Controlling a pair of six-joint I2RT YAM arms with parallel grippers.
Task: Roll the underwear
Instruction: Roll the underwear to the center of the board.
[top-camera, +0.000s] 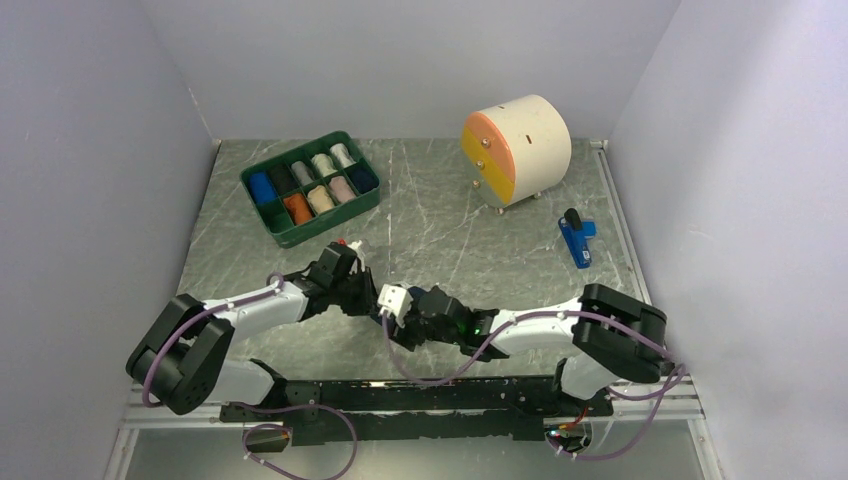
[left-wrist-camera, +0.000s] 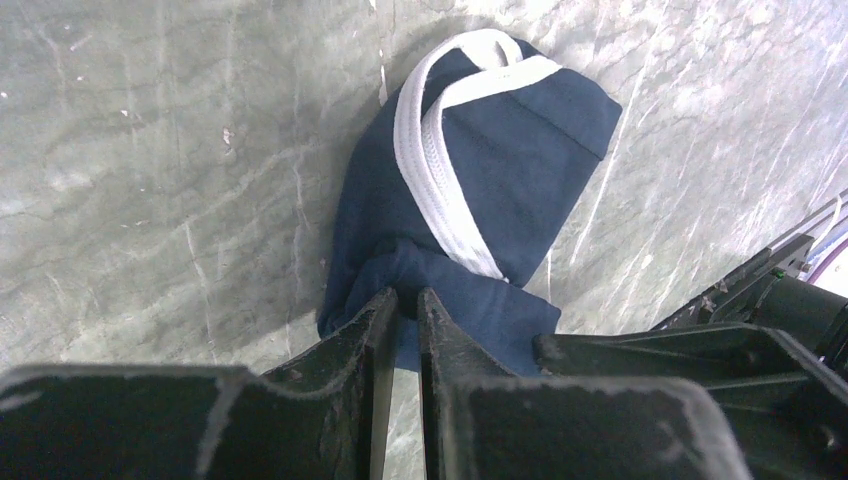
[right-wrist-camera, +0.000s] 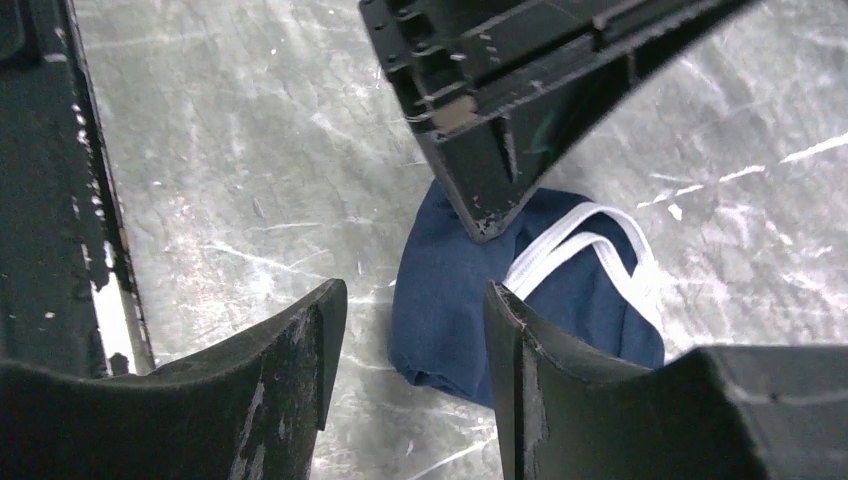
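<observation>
– Navy underwear (left-wrist-camera: 500, 160), white trim, bunched on the grey table (left-wrist-camera: 150, 150), mid-table between both arms; who holds it?
– Left gripper (left-wrist-camera: 405, 300) clenched on its near fold; right gripper (right-wrist-camera: 415, 295) released, jaws apart over the edge of the cloth.

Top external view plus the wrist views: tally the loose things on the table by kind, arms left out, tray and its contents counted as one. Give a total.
Green tray of cloth rolls: 1
Cream drum-shaped cabinet: 1
Blue and black handheld object: 1
Navy underwear: 1
Total: 4
</observation>
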